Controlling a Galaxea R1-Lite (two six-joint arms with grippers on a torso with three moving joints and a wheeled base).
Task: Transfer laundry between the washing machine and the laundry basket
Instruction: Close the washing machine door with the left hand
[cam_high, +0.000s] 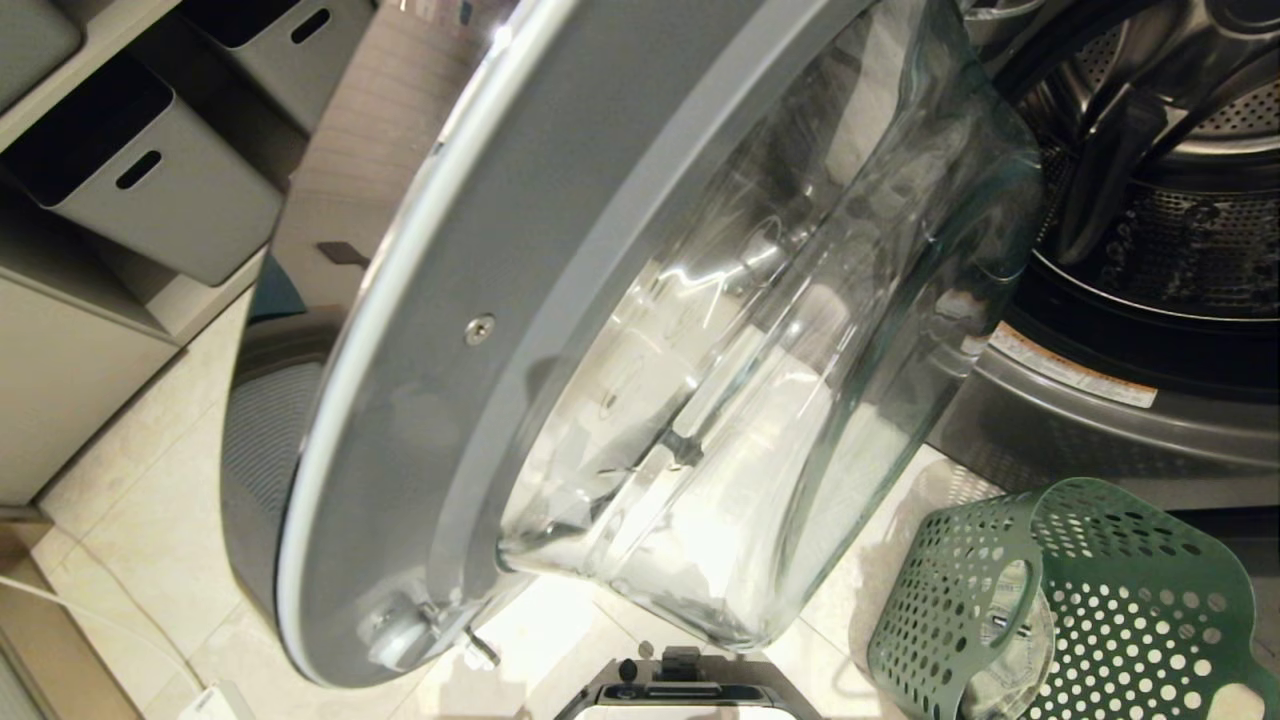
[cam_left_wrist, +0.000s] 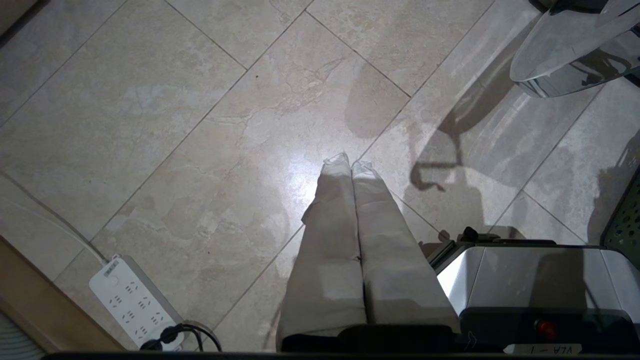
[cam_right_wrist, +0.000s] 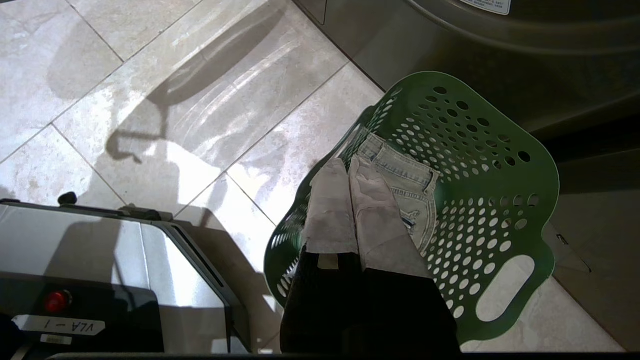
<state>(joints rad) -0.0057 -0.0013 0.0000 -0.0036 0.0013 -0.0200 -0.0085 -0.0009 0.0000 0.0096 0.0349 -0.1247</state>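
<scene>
Right wrist view is showing the right gripper (cam_right_wrist: 350, 167), its cloth-wrapped fingers pressed together on nothing, hanging just over the pale grey-green denim garment (cam_right_wrist: 407, 192), which is lying on the floor of the green perforated plastic basket (cam_right_wrist: 500, 165) at centre right of the frame, waistband running towards the upper left. The left gripper (cam_left_wrist: 350, 162), likewise closed and empty, is pointing at bare floor tiles (cam_left_wrist: 165, 115), so the right arm is sitting far nearer. In the head view the dark grey washing machine (cam_high: 1130, 390) is standing open at upper right, directly above the basket.
</scene>
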